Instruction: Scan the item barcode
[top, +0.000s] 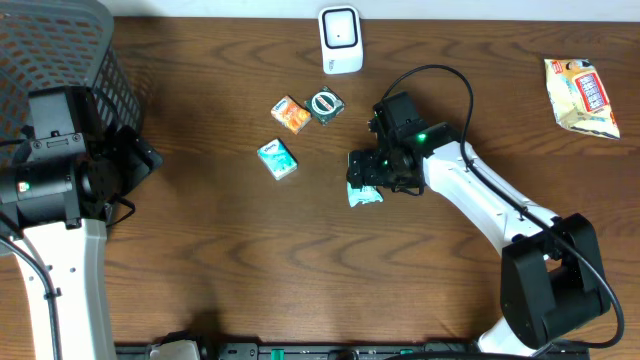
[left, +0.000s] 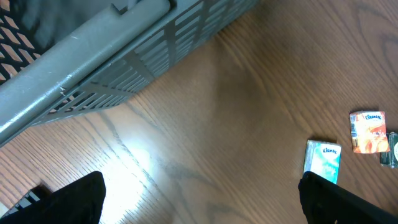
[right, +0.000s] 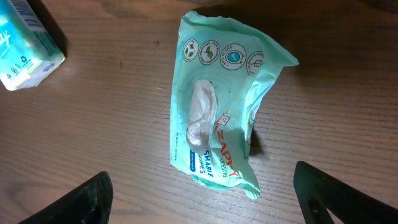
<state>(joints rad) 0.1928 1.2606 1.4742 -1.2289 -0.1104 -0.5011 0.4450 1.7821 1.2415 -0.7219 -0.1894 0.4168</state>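
Right tool (right: 205, 190) hangs with fingers (right: 87, 199) spread wide either side of the crumpled green wipes pack (right: 214, 106), which lies flat on the tabletop (right: 112, 130) untouched, likely lined up for a pinch across its width before carrying it to the white scanner (top: 340, 40).

Five packaged goods counted on the worktop (top: 220, 260): two tissue packs, namely one orange pack (top: 290, 114) and one teal pack (top: 277, 159), plus one green wipes pack (right: 214, 106), one small dark packet (top: 326, 105) with a round label, and one crumpled snack bag (top: 583, 95). Also one white scanner (top: 340, 40) and one grey basket (top: 60, 50). Two arms, left arm (top: 60, 250) and right arm (top: 490, 205), with one claw apiece: left claw (left: 202, 208), right claw (right: 202, 205).
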